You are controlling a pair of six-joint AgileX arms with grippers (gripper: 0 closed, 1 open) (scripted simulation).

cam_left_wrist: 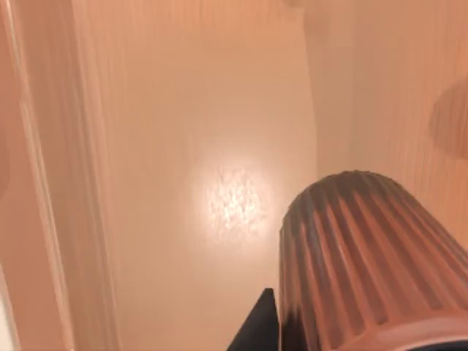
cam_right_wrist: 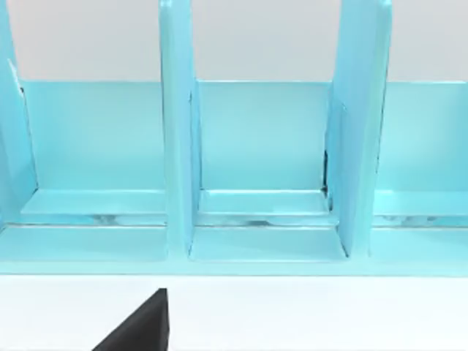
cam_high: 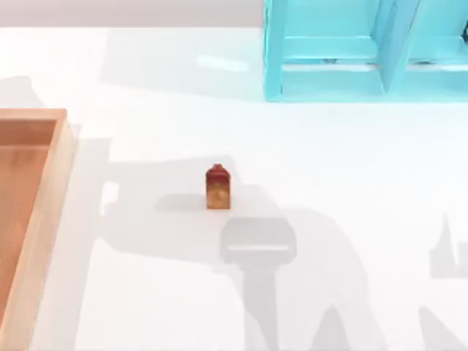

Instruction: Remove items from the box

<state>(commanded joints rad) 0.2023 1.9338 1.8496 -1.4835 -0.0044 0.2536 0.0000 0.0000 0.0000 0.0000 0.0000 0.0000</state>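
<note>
- Bottle stands upright on the white table, mid-table, well apart from the box at the left edge. Judged already removed.
- Cup is seen close up in the left wrist view, over the orange-brown box floor. It reads as lying tilted or held near the camera; cannot tell which.
- Left gripper: one dark finger tip shows just beside the cup's ribbed wall. Cannot tell whether the fingers are closed on the cup or merely flanking it, nor how wide they stand.
- Right gripper: one dark finger tip shows above the table, facing the teal shelf. Opening cannot be told; nothing seen in its hold. Arm judged parked on the right.
- Step in hand, as a judgement: getting the cup out of the box with the left arm.
- How to do it well: grip across the ribbed wall, not the rim, so the ribs resist slipping. Confirm both fingers bear on the cup before lifting.
- Lift straight up until the cup is above the light wood rim, then carry it right.
- Set down on bare table near but apart from the bottle, so as not to knock it over.
- Risk: a tapered cup may squeeze out of the fingers; close slowly.
- Writing: no brand, label or lettering readable on bottle, cup, box or shelf.
</note>
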